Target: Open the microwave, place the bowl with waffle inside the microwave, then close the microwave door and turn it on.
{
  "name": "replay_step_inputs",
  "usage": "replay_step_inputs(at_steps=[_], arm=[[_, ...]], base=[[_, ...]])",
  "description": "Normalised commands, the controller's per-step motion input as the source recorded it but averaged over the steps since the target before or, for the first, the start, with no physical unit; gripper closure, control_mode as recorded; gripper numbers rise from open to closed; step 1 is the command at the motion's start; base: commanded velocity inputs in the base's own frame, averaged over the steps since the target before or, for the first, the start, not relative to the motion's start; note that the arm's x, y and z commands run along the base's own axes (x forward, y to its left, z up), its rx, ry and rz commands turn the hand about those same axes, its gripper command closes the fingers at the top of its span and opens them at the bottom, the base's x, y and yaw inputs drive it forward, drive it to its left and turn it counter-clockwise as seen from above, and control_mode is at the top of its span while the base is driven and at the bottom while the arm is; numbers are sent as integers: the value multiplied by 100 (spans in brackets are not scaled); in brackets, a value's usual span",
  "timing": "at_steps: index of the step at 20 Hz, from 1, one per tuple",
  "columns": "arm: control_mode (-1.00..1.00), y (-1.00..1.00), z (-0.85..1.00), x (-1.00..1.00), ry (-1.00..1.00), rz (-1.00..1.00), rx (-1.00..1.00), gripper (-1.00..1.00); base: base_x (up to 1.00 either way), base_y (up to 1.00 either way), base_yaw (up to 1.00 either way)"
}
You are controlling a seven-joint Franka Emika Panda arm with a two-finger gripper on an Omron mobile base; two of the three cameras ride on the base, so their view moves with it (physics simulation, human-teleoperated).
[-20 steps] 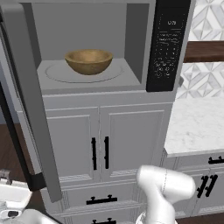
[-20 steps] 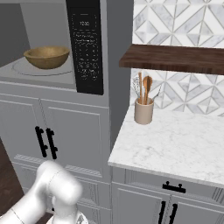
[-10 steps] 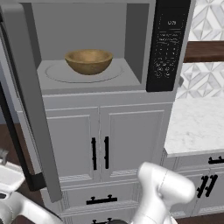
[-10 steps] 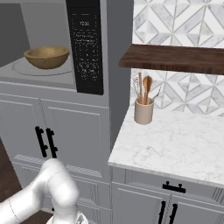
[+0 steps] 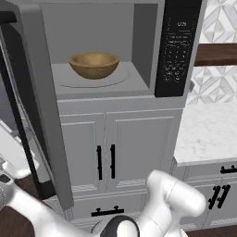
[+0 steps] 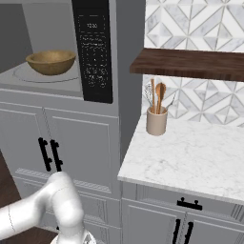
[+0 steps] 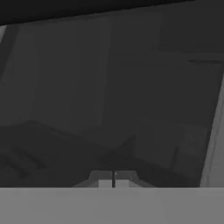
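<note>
Gripper point(image 7: 113, 183) clenched, empty, facing dark glass. Bowl point(image 5: 94, 65) sits on turntable inside microwave point(image 5: 152, 44); waffle not visible. Door point(image 5: 39, 106) wide open. Placing looks done; left: shut door, press keypad point(image 6: 94, 52).

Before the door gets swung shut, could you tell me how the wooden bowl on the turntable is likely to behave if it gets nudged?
The bowl looks rigid, being wood, so it should not flex. Its low, wide shape suggests it would slide on the smooth turntable plate rather than tip. It is small beside the microwave, so it is probably light and easily shifted.
</note>
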Motion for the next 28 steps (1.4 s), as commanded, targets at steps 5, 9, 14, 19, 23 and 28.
replay_step_inputs(at_steps=[5,9,14,19,23,28], arm=[[-100,-100,67,0,5,0,30,100],[-100,-100,63,0,8,0,31,100],[-100,-100,39,0,12,3,37,100],[-100,-100,1,32,5,16,28,100],[-100,-91,0,72,4,41,17,100],[-100,-48,-33,94,6,61,4,100]], base=[[0,0,0],[0,0,0],[0,0,0],[0,0,0],[0,0,0],[0,0,0]])
